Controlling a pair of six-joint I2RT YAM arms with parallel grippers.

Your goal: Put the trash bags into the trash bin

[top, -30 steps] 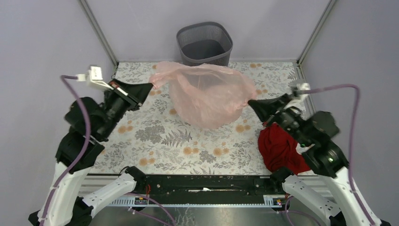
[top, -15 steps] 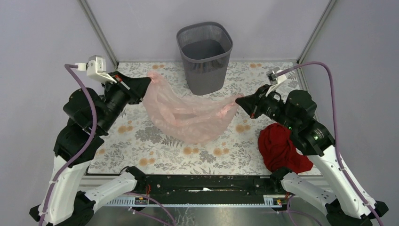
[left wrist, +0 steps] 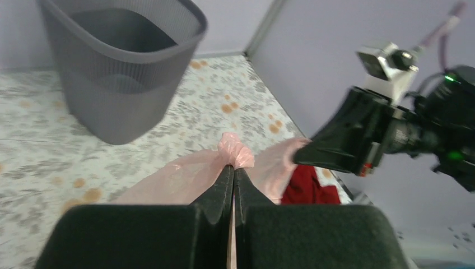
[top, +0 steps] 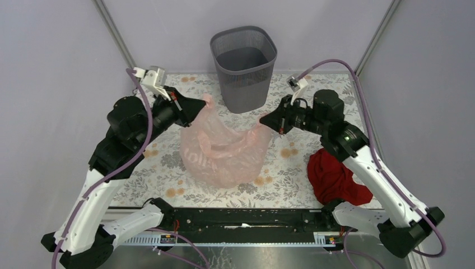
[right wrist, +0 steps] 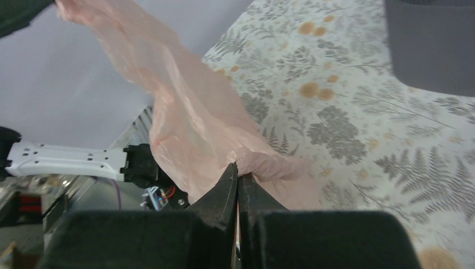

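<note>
The pale-pink trash bag [top: 224, 151] hangs between my two grippers above the middle of the table, sagging toward the near edge. My left gripper [top: 203, 105] is shut on its left corner, which shows as a bunched knob of film [left wrist: 236, 152] past the fingertips [left wrist: 233, 168]. My right gripper [top: 263, 120] is shut on its right corner [right wrist: 269, 166]. The dark grey mesh trash bin [top: 244, 67] stands upright at the back centre, just beyond both grippers. It also shows in the left wrist view [left wrist: 120, 61].
A dark red cloth [top: 334, 176] lies crumpled at the right near side of the floral table [top: 162, 162], under my right arm. Metal frame posts [top: 116, 36] rise at the back corners. The grey walls close in on both sides.
Both grippers have moved inward, closer together. The bag, stretched wide and high before, now hangs slack and bunched between them, lower and nearer the front.
</note>
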